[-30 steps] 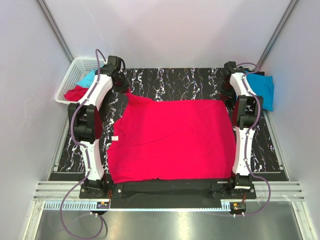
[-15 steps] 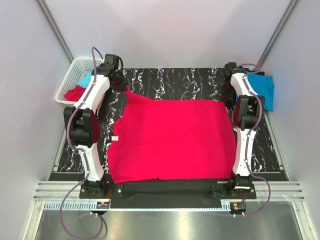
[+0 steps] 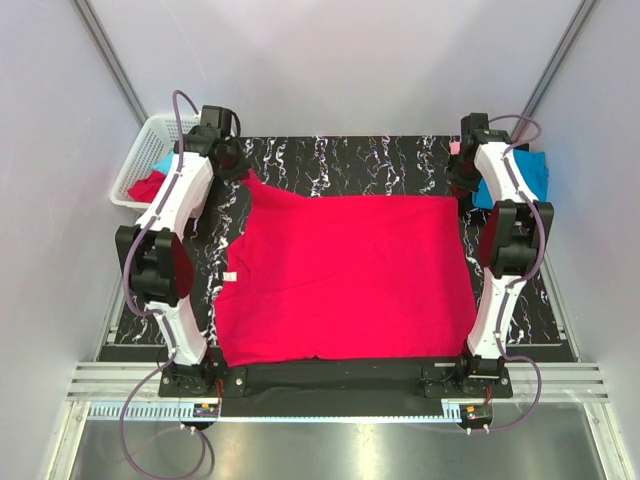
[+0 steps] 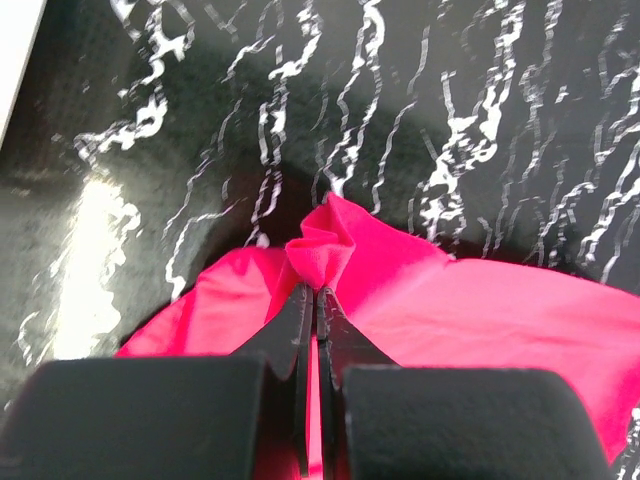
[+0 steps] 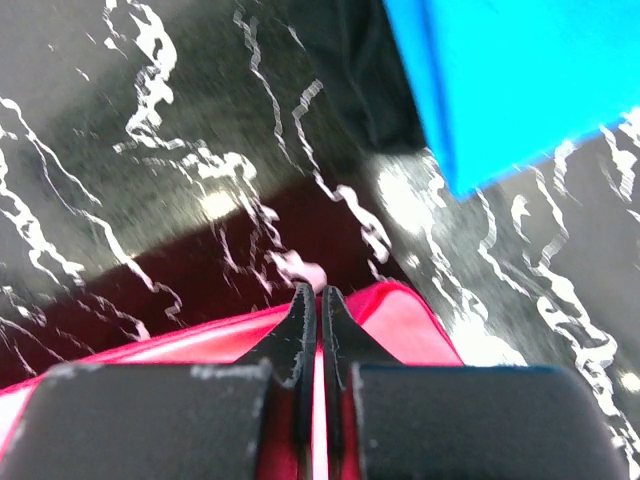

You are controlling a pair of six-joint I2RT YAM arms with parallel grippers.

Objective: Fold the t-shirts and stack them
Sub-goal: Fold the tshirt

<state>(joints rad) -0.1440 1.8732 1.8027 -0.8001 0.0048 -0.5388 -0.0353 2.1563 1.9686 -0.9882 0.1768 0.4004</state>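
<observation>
A black, white-veined desk (image 3: 350,160) between pale walls (image 3: 330,60). A red t-shirt (image 3: 345,275) lies spread on it; left fingers (image 4: 292,325) and right fingers (image 5: 299,322) each pinch a far corner.

Left pincer (image 4: 310,290) and right pincer (image 5: 318,292) clamp closed.

We see a crimson t-shirt (image 3: 345,275) spread flat across the worktop (image 3: 350,160), with a small white tag near its left edge. Its two far corners are pinched. The left pincer (image 4: 310,292) is closed on a bunched peak of cloth, and the right pincer (image 5: 312,292) is closed at the other corner. A turquoise t-shirt (image 3: 530,172) lies at the far right. A second turquoise shirt (image 3: 166,160) and a red shirt (image 3: 147,186) sit crumpled in the white basket (image 3: 140,150).
</observation>
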